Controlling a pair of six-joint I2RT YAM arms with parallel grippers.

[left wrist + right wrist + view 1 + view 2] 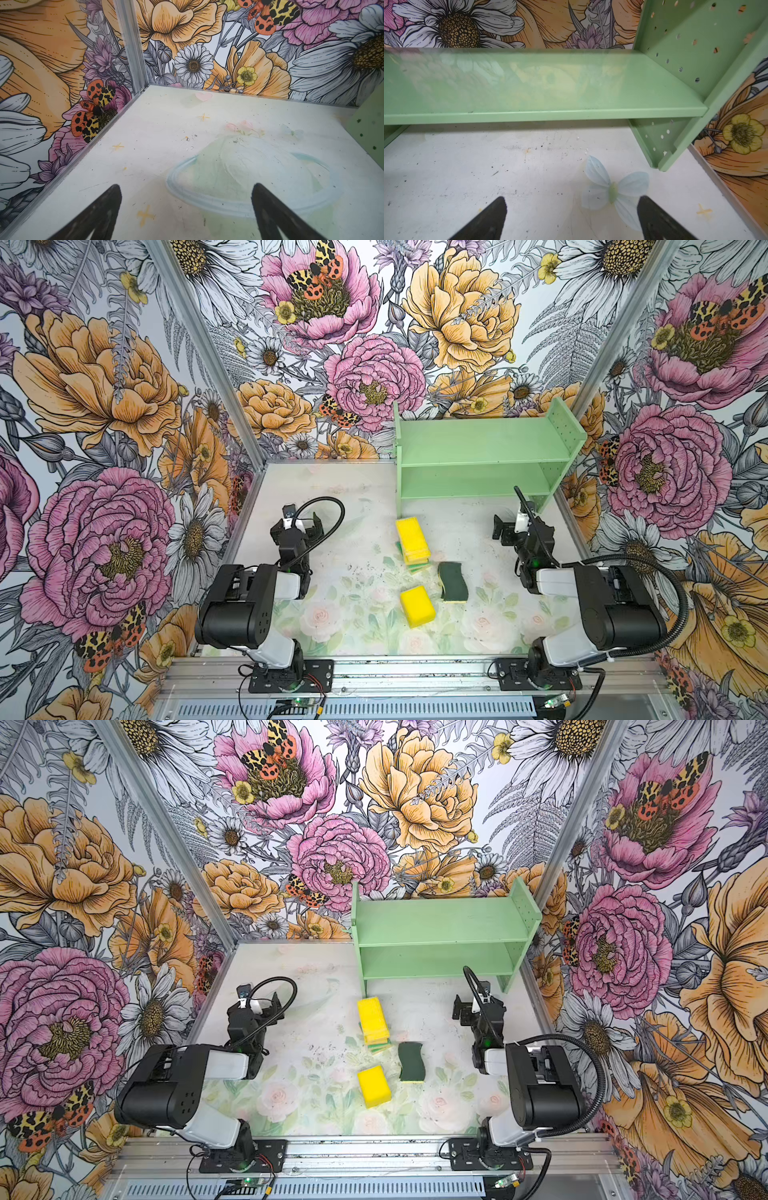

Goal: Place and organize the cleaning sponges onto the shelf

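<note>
Spread wide on both sides, nothing gripped.
My left gripper (pixel 187 187) hovers above the table (pixel 158 128); the sponge stack (pixel 411 537), yellow sponge (pixel 417 605) and dark-green sponge (pixel 452 580) lie mid-table before the shelf (pixel 478 439), which my right gripper (pixel 571 199) faces.

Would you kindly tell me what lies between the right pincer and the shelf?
Nothing stands there: in the right wrist view, only bare, speckled table with a printed pale butterfly separates the open right pincer from the shelf.
</note>
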